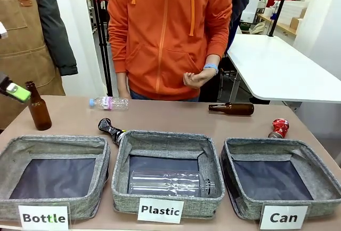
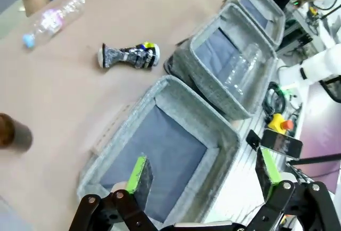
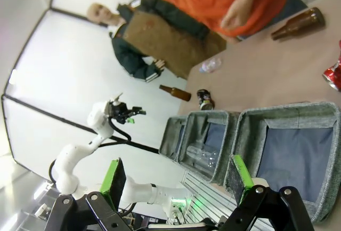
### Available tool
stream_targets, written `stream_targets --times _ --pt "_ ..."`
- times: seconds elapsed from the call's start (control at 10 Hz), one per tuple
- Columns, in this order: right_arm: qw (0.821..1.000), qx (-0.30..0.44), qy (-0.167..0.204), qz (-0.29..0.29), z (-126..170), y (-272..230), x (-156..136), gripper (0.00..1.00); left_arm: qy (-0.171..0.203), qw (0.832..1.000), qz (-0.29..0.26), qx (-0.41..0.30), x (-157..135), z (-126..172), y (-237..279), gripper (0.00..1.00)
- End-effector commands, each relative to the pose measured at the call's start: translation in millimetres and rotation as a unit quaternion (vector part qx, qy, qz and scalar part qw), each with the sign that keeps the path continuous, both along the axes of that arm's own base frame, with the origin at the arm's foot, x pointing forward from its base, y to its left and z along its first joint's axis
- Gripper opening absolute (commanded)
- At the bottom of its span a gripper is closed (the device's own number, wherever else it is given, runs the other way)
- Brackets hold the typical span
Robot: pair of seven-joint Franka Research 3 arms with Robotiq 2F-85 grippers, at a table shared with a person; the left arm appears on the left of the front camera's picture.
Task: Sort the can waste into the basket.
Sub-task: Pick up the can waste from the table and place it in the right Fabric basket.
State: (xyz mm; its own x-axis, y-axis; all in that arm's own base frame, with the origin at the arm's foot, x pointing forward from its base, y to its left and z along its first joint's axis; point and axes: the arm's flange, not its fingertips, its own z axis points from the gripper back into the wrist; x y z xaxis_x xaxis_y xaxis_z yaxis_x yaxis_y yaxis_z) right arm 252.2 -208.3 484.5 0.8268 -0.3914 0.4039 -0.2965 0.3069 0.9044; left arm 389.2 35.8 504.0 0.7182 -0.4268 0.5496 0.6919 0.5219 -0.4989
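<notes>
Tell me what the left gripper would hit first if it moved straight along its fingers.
Probably the dark lining of the square grey fabric bin labelled Bottle, which lies ahead of the open left gripper; depth is unclear.

- Red can point(image 1: 279, 128): lower end hidden behind the far wall of the Can basket point(image 1: 266, 144).
- Dark can point(image 1: 110, 129): near end hidden behind the far left corner of the Plastic bin point(image 1: 160, 136); print too small to read.
- Upright brown bottle point(image 2: 13, 135): blurred, cut off by the left wrist view's left edge.
- Left gripper point(image 1: 13, 89): cut off by the front view's left edge.
</notes>
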Motion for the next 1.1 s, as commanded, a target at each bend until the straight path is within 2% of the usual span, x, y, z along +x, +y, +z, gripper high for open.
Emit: stream_targets --times 0.0,0.2,0.3,0.4,0.6,0.7,0.8,0.9,1.0 --pt "1.000 0.005 -0.018 0.000 4 -2 3 1.00 -0.025 0.998 0.009 0.049 29 -2 -60 1.00" --pt "1.000 0.005 -0.018 0.000 4 -2 3 1.00 -0.056 0.991 -0.008 0.119 57 -11 -117 1.00" --pt "1.000 0.005 -0.018 0.000 4 -2 3 1.00 -0.048 0.987 0.026 0.151 66 -19 -141 1.00" --pt "1.000 0.005 -0.018 0.000 4 -2 3 1.00 -0.013 0.985 0.033 0.167 75 -32 -166 1.00" --pt "1.000 0.005 -0.018 0.000 4 -2 3 1.00 0.026 0.978 0.088 0.189 89 -58 -196 1.00" --pt "1.000 0.005 -0.018 0.000 4 -2 3 1.00 0.033 0.974 0.096 0.202 92 -69 -203 1.00" --pt "1.000 0.005 -0.018 0.000 4 -2 3 1.00 0.026 0.970 0.140 0.198 97 -72 -205 1.00" --pt "1.000 0.005 -0.018 0.000 4 -2 3 1.00 0.020 0.970 0.161 0.182 98 -64 -200 1.00" --pt "1.000 0.005 -0.018 0.000 4 -2 3 1.00 0.025 0.974 0.107 0.196 91 -83 -201 1.00"
